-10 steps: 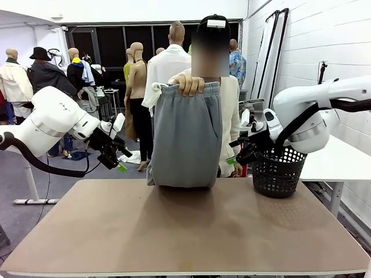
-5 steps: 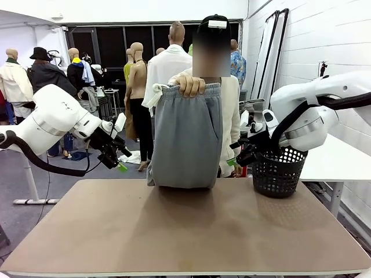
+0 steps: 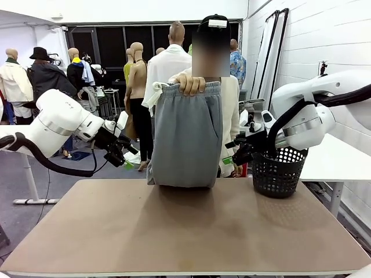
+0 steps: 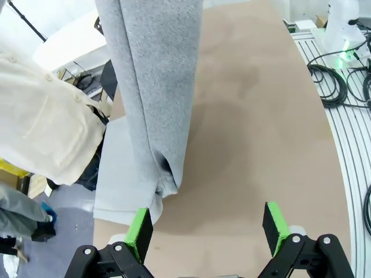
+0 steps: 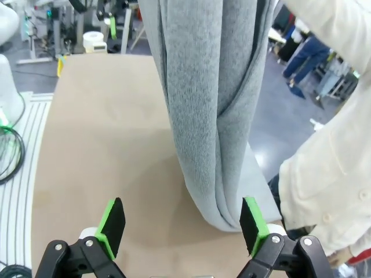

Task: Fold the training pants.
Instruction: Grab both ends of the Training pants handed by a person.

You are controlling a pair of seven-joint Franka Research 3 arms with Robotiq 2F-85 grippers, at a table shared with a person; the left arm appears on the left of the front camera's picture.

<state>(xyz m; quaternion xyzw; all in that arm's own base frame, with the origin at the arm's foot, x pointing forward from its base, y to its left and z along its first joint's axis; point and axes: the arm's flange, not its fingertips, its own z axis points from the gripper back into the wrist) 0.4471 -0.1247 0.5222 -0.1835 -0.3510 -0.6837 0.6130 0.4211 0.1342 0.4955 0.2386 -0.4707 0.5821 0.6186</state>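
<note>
Beside training pants (image 4: 153,69), left hand (image 4: 206,209) gapes.

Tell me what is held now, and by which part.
The person's hand holds the grey pants by the waistband. The left gripper and the right gripper are open and empty.

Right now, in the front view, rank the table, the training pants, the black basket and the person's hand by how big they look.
1. table, spanning nearly the full width
2. training pants, hanging from the hand
3. black basket
4. person's hand, clearly the smallest, though it is also far from the camera
</note>
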